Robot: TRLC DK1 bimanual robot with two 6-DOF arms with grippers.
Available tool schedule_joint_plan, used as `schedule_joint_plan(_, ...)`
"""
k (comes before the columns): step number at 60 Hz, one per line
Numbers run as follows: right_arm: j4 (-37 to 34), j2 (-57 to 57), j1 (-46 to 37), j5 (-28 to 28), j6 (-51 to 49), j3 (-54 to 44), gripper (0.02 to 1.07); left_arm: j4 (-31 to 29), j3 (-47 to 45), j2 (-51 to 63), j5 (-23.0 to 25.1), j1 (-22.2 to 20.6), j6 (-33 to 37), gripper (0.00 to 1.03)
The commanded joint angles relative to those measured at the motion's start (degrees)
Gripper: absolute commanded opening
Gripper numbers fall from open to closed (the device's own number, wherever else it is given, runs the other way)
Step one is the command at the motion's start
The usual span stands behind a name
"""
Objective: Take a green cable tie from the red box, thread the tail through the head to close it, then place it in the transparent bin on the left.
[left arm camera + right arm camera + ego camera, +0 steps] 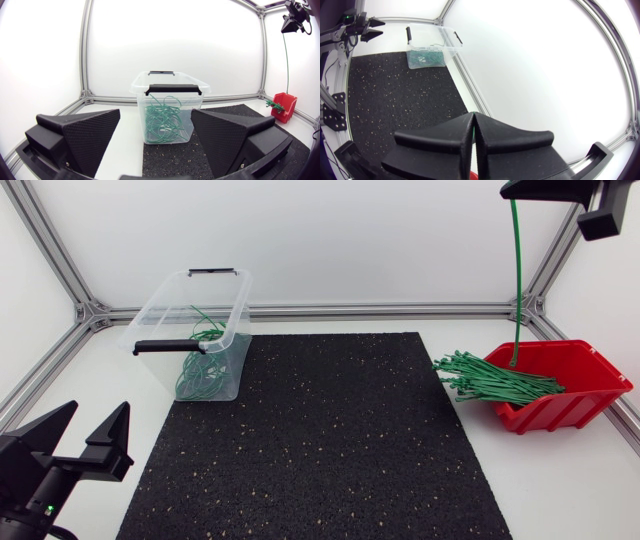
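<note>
White tabletop (560, 480) carries a black mat (320, 450) at centre. Transparent bin (243, 300) stands at the mat's far left corner and holds closed green loops (200, 365). Red box (575, 405) sits just off the mat's right edge, with loose ties (490, 380) spilling over its open front. Left gripper (98, 412) is spread wide and holds nothing, low beside the mat's near left edge. Right gripper (474, 117), high above the red box, is pinched closed on one green cable tie (516, 280). The tie hangs straight down, its lower end reaching the box.

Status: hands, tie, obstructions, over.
Left hand open, low. Right hand shut on green cable tie, high above red box; tie hangs straight, unthreaded. Only black mat before transparent bin.
</note>
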Motion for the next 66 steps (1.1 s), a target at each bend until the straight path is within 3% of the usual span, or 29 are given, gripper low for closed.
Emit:
schedule_joint_plan(1,1.4,-1.3,3.4,1.4,6.7,-3.1,0.07,-1.7,-2.2,-0.1,-0.2,-0.5,-0.9,0.99)
schedule_joint_plan(27,12.7,-1.0,23.5,16.9,34.2,-9.5,0.07,-1.8,-2.2,-0.1,-0.4,-0.7,-0.8,0.99)
schedule_joint_plan(37,14.6,0.8,31.4,16.8,39.4,-10.7,0.07,-1.8,-2.2,-0.1,-0.4,-0.8,-0.8,0.99)
schedule_joint_plan(39,17.7,0.6,32.8,16.7,39.6,-12.1,0.07,-1.8,-2.2,-0.1,-0.4,-0.8,-0.8,0.99)
schedule_joint_plan(56,23.8,6.4,41.9,22.0,43.5,-12.9,0.07,-1.8,-2.2,-0.1,-0.4,-0.8,-0.8,0.99)
schedule_joint_plan(66,24.2,10.3,42.9,19.7,50.2,-12.8,0.07,-1.9,-2.2,-0.1,-0.4,-0.8,-0.8,0.99)
